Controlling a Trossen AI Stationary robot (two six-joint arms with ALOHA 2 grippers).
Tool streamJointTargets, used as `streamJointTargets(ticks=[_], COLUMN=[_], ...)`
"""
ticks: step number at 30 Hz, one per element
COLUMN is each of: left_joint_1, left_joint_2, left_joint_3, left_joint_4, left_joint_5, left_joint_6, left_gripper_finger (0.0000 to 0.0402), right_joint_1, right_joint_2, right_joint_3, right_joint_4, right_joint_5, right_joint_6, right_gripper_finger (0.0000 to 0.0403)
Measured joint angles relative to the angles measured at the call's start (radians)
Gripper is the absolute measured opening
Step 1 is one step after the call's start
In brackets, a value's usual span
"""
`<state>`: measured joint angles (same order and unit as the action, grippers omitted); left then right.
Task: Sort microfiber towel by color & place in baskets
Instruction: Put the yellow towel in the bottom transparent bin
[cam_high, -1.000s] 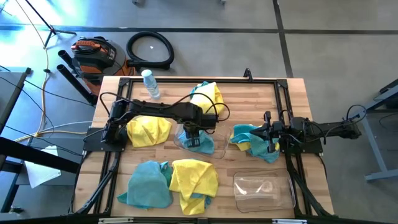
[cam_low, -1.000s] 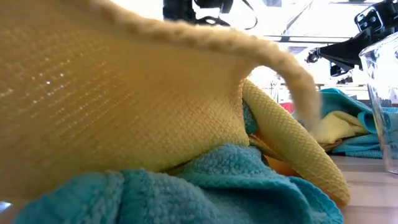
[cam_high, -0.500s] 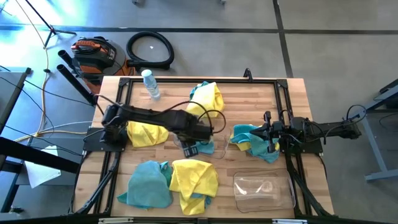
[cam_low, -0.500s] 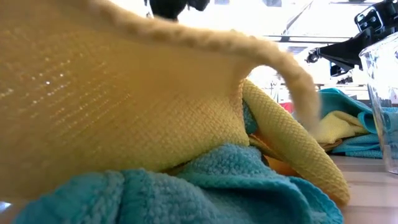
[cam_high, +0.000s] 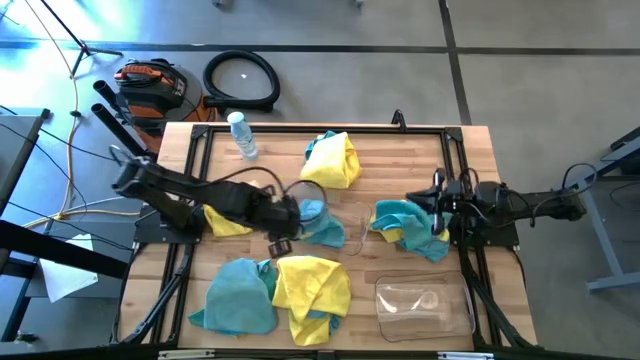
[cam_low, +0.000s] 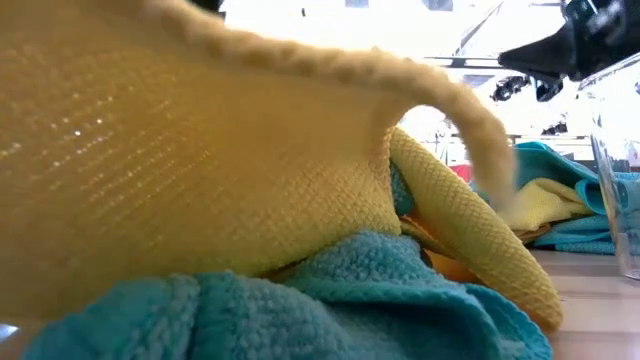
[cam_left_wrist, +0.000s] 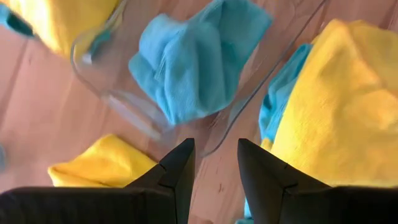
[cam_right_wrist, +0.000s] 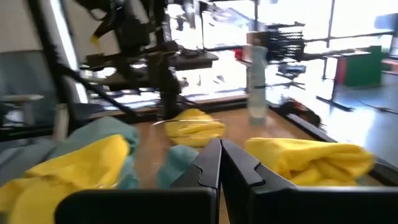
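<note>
Wooden table (cam_high: 400, 145) is carrying everything, seen whole only from above; the low view is almost filled by a yellow cloth (cam_low: 180, 150) lying over a teal one (cam_low: 270, 310) right at the lens, so most of the table is hidden there. Left arm (cam_high: 190, 195) is reaching across from the left edge, its left hand (cam_high: 281, 244) hanging just beside the near rim of the middle basket (cam_high: 350, 232); the fingers are standing narrowly apart and holding nothing, which only the left wrist view makes plain (cam_left_wrist: 214, 163). Right arm (cam_high: 520, 205) is lying along the right side, right hand (cam_high: 437, 208) over the teal-and-yellow heap (cam_high: 405, 225); in its own wrist view the two fingers are pressed together with nothing between them (cam_right_wrist: 220, 163). Teal towel (cam_high: 318, 222) is sitting inside the middle basket, crumpled; the wrist view shows it through the clear wall (cam_left_wrist: 186, 68), while from above the basket outline is hard to make out. Second basket (cam_high: 422, 305) is standing near the front right, holding no cloth. Other towels: a yellow one half under the left arm (cam_high: 225, 220), a yellow-and-teal pile at the back (cam_high: 332, 158), a teal (cam_high: 238, 296) and yellow (cam_high: 312, 290) pair at the front. Clear bottle (cam_high: 241, 135) is standing at the back left.
</note>
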<state>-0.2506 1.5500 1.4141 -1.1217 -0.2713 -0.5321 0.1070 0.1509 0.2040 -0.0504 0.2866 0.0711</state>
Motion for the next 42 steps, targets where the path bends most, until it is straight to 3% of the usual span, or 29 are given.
streamJointTargets(ticks=[9, 18, 24, 30, 37, 42], left_joint_1=[-0.023, -0.033, -0.033, -0.033, -0.032, -0.032], left_joint_2=[-0.335, -0.586, -0.662, -0.693, -0.699, -0.698], left_joint_3=[-0.408, -0.654, -0.699, -0.700, -0.700, -0.700], left_joint_4=[0.171, 0.264, 0.267, 0.267, 0.266, 0.266], left_joint_5=[0.043, 0.042, 0.040, 0.040, 0.055, 0.055], left_joint_6=[-0.066, -0.052, -0.008, 0.002, 0.002, 0.002], left_gripper_finger=[0.0110, 0.0110, 0.0110, 0.0110, 0.0110, 0.0110], right_joint_1=[-0.025, -0.203, -0.311, -0.370, -0.417, -0.442], right_joint_2=[0.499, 1.082, 1.394, 1.614, 1.801, 1.880], right_joint_3=[0.382, 0.927, 1.225, 1.433, 1.580, 1.607], right_joint_4=[-0.158, -0.682, -0.880, -0.911, -0.977, -1.009], right_joint_5=[0.175, 0.161, 0.091, 0.013, -0.110, -0.146], right_joint_6=[0.057, 0.377, 0.503, 0.510, 0.504, 0.514], right_gripper_finger=[0.0000, 0.0000, 0.0000, 0.0000, 0.0006, 0.0065])
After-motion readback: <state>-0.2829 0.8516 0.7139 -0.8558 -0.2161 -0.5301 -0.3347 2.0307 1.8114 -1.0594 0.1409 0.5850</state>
